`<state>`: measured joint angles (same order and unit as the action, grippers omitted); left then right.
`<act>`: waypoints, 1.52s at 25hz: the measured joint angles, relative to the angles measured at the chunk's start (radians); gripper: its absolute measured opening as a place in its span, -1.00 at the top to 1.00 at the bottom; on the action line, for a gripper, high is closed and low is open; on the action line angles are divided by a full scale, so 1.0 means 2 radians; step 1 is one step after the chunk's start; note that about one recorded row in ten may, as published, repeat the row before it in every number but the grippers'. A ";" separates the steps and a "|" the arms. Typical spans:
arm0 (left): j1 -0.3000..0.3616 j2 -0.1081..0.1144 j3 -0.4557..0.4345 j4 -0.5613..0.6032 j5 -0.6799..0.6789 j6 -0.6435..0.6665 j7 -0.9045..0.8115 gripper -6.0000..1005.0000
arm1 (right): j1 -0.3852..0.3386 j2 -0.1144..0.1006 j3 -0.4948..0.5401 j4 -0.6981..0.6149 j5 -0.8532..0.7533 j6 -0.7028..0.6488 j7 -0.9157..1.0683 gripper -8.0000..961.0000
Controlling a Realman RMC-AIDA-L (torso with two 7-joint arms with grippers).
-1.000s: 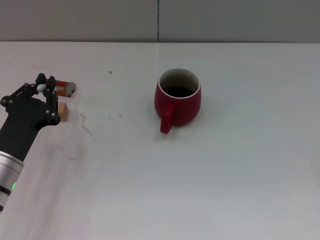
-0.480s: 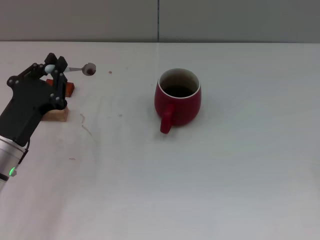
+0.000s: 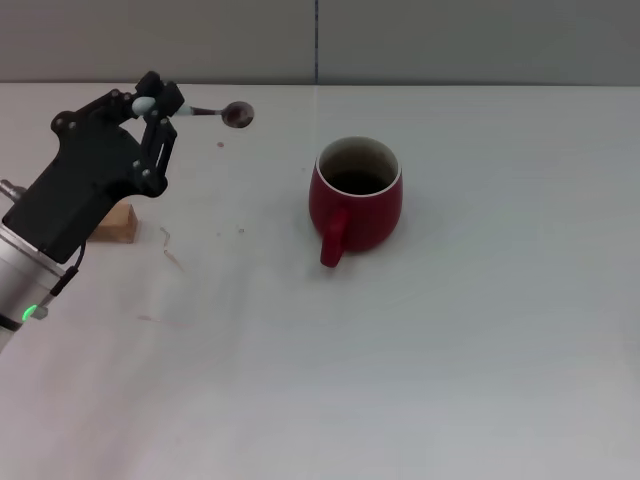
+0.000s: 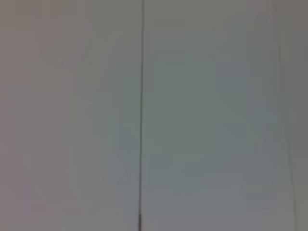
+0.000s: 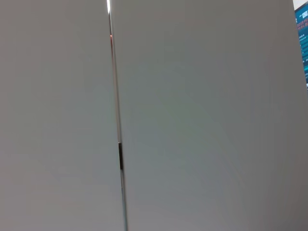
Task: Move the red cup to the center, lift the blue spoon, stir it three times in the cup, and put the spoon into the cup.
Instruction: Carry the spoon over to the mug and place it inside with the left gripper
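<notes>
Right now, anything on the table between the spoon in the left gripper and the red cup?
Head view: no objects. The left gripper holds the blue spoon in the air, and only bare white tabletop with faint specks lies before the red cup.

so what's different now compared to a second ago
The left gripper, shut on the blue spoon, has lifted it away from the red-orange block and carried it up and toward the red cup. The cup has not moved; the spoon is not over it yet.
</notes>
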<state>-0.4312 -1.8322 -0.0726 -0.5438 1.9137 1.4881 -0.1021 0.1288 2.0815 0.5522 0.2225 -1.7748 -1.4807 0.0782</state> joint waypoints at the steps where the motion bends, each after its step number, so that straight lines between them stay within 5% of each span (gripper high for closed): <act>1: -0.005 0.012 -0.004 -0.015 0.016 0.000 -0.003 0.70 | 0.000 0.000 0.000 0.000 0.000 0.000 0.000 -0.62; 6: -0.008 0.026 -0.061 -0.020 0.119 0.000 -0.057 0.70 | 0.000 0.000 0.000 0.000 0.000 0.000 0.000 -0.62; 13: -0.008 0.021 -0.128 -0.008 0.216 -0.014 -0.096 0.70 | 0.000 0.000 0.000 -0.001 0.000 0.000 0.000 -0.62; 23: -0.007 -0.033 -0.323 0.021 0.449 -0.084 -0.150 0.70 | -0.003 0.001 0.000 -0.001 0.001 -0.001 0.000 -0.62; 27: -0.007 -0.042 -0.349 0.025 0.483 -0.090 -0.159 0.70 | -0.004 0.001 0.000 -0.002 0.001 -0.001 0.000 -0.62; 38: -0.015 -0.043 -0.336 0.027 0.486 -0.133 -0.154 0.70 | -0.005 0.001 0.000 -0.003 0.002 -0.001 0.000 -0.62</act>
<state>-0.4609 -1.9176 -0.7441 -0.4901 2.8866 1.2224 -0.4097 0.1196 2.0832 0.5522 0.2162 -1.7701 -1.4821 0.0783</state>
